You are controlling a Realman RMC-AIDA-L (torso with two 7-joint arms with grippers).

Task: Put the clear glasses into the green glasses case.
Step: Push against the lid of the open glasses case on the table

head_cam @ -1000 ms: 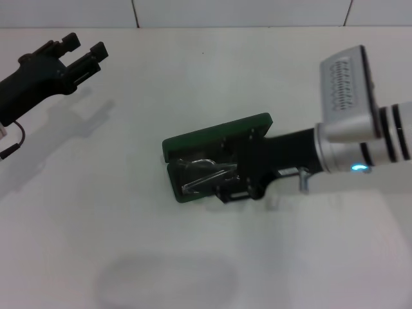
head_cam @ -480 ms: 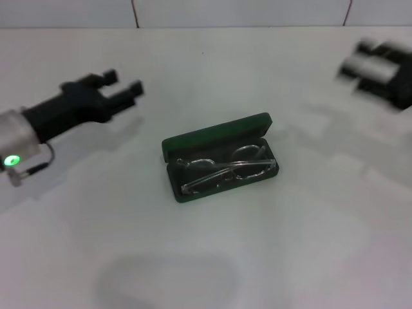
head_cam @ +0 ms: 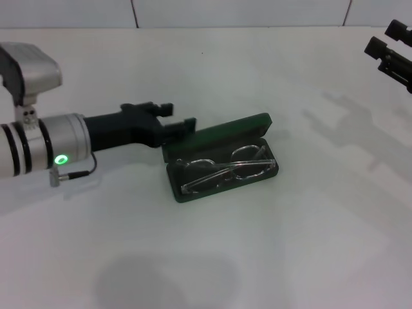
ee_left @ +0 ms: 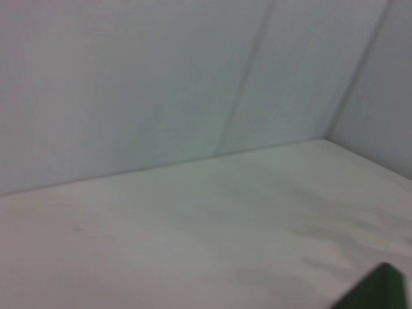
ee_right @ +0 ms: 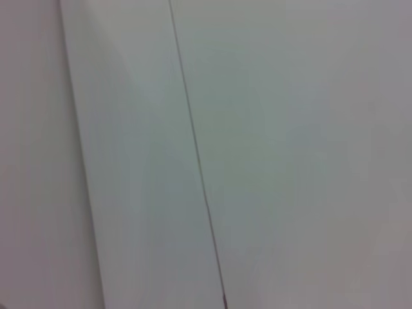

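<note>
Already your clear glasses (head_cam: 222,168) lie inside the open green glasses case (head_cam: 219,138) mid-worktop; left pincer (head_cam: 177,119), prongs parted and empty, sits behind the lid—push it shut next.

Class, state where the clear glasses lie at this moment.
In the head view the clear glasses lie inside the open green case at the table's middle, with the left gripper beside the lid's left end.

A plain white worktop (head_cam: 212,257) fills the frame, and an open green case (head_cam: 219,161) lies on it near the centre.
</note>
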